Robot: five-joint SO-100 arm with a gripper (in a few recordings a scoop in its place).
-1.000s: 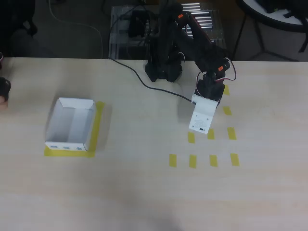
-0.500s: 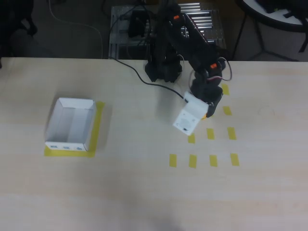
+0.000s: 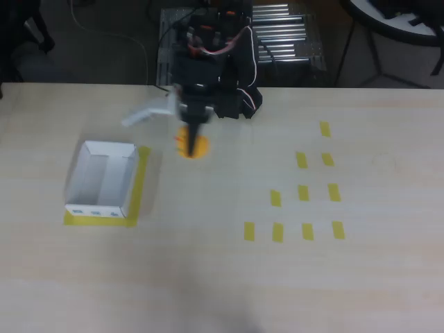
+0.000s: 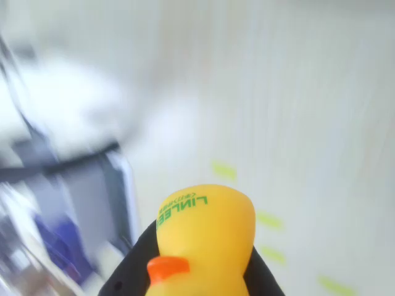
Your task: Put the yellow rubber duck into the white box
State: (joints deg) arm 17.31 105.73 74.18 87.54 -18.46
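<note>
Just right of the white box (image 3: 101,182) in the overhead view, the gripper (image 3: 191,141) has its jaws clamped on the yellow rubber duck (image 4: 205,240), which should clear the near wall before release; in the wrist view its beak faces the camera, long axis unclear.

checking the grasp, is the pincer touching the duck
Touching: the wrist view shows the yellow rubber duck seated between the black fingers of the pincer.

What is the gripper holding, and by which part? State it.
The gripper holds the yellow rubber duck, its black fingers pinching the duck's head from both sides; the lower body stays free.
</note>
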